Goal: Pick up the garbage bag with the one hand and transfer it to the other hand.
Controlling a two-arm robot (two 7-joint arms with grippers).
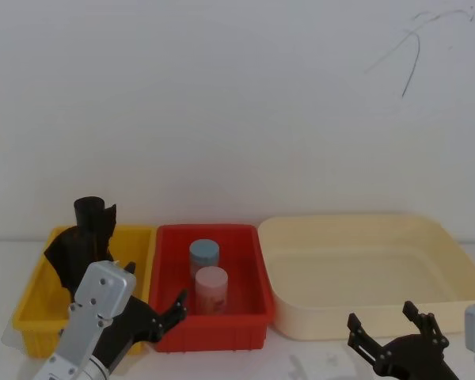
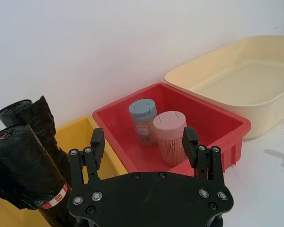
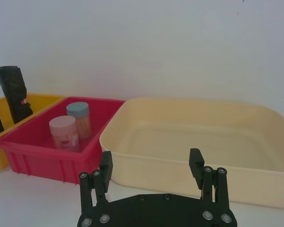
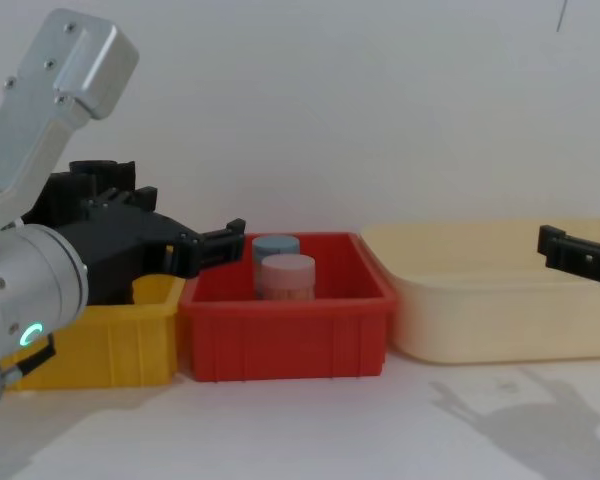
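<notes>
The garbage bag [image 2: 23, 165] stands upright in the yellow bin [image 1: 28, 317] at the left end of a row of three containers. In the left wrist view its white-and-red label band [image 2: 57, 198] wraps the lower part. A second black roll [image 2: 35, 116] with no label showing stands just behind it, and the two seem to touch. From the head view the two rolls merge into one dark mass, so which is which cannot be told there.

The left gripper [image 2: 143, 142] hovers at the front of the bins, about where the yellow bin meets the red bin [image 1: 222, 331]. Its fingers are spread wide and hold nothing. The bag is off to its side, not between the fingers. In the head view the arm's silver link covers part of the yellow bin's front, and in the chest view the black gripper body hides the rolls.

The red bin holds a blue-lidded jar [image 1: 204, 255] and, in front of it, a pink-lidded jar [image 1: 211, 289], both upright and close together. To the right, just beside the red bin, is a cream tub [image 1: 364, 223].

The right gripper [image 1: 381, 317] hangs low in front of the cream tub, well apart from the bag. Its fingers are also spread apart with nothing in them. All the bins rest on a white table [image 4: 330, 430]
</notes>
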